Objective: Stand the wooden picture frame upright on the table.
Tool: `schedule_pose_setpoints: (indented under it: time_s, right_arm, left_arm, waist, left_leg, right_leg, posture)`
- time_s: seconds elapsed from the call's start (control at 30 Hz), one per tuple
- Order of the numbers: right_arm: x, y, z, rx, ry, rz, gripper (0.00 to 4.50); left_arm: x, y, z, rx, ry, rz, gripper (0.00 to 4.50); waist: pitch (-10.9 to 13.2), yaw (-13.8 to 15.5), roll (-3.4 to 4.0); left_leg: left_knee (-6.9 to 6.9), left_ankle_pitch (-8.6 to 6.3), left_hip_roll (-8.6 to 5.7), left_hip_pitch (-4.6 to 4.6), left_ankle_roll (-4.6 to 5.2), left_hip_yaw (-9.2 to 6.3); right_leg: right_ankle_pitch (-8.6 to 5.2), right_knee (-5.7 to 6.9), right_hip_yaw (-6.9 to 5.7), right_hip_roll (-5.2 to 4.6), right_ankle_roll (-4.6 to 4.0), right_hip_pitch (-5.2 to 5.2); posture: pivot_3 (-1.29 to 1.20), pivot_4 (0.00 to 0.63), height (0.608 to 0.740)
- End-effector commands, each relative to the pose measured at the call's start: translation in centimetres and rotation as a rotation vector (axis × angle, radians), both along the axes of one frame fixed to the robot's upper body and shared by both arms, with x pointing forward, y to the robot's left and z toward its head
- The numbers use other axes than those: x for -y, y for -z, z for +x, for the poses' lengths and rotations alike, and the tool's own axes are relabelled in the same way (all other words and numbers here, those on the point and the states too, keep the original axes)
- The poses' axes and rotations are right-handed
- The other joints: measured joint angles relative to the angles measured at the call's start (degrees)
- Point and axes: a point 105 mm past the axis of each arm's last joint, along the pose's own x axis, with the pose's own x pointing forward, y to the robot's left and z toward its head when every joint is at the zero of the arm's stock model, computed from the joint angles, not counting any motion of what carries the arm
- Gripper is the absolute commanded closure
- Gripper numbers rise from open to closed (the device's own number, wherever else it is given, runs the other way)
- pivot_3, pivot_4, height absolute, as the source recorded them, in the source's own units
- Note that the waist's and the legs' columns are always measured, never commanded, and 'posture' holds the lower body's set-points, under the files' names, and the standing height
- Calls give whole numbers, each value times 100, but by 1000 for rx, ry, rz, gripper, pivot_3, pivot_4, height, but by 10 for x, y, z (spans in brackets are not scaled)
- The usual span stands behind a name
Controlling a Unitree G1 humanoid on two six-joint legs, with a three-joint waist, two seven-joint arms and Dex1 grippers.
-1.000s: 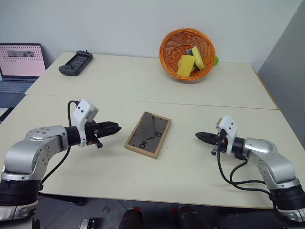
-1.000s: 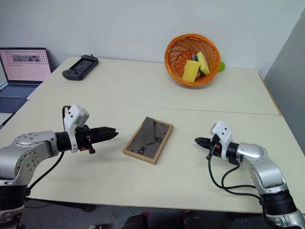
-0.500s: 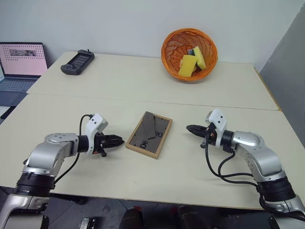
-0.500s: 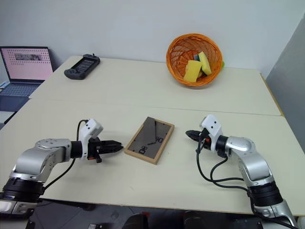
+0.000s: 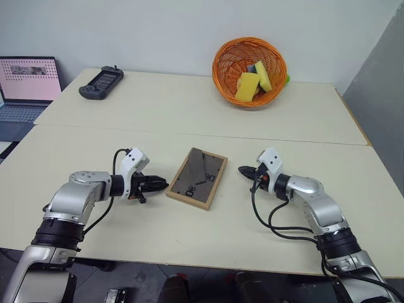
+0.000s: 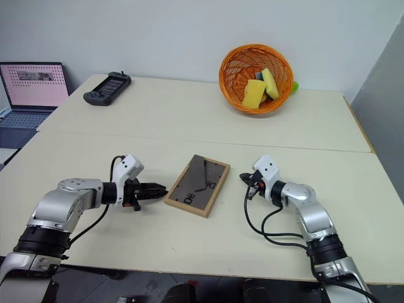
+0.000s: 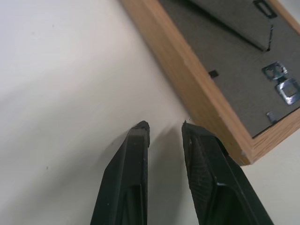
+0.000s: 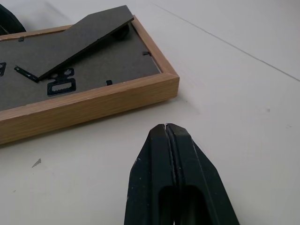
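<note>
Both arms have closed in on the small light-wood picture frame (image 5: 197,178), lying face-down. Left gripper (image 7: 165,129) shows a slight gap between its fingers, right gripper (image 8: 166,127) pinched closed, both empty. Recommend opening the fingers first, then lifting one long edge.

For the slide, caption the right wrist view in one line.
Right gripper, fingers shut, points at the long edge of the wooden picture frame lying face down on the table.
</note>
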Motion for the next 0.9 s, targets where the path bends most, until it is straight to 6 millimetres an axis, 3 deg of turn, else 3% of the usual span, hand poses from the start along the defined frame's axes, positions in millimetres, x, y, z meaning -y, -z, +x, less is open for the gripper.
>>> schedule_pose_setpoints:
  time_s: [0.03, 0.3, 0.9]
  right_arm:
    - [-13, -15, 8, 63, -12, 21, 4500]
    - [-28, -8, 9, 47, -32, 30, 4500]
    - [-29, -6, 7, 40, -22, 34, 4500]
  left_arm:
    - [5, -7, 1, 31, 26, -7, 3294]
    - [19, 2, 1, 17, 52, -17, 3294]
    - [51, 10, -3, -2, 146, -54, 3294]
  waist:
    - [0, -6, 0]
    - [-1, 2, 2]
    - [-4, 26, 7]
  left_leg:
    - [0, 0, 0, 0, 0, 0]
    - [1, 0, -1, 0, -1, -8]
    - [3, 1, -6, 0, -1, -21]
  right_leg:
    - [0, 1, 1, 0, 0, 0]
    - [0, 3, -7, -1, 0, 3]
    - [0, 3, -17, -2, 0, 11]
  posture:
    - [0, 150, 740]
    - [0, 150, 740]
    - [0, 150, 740]
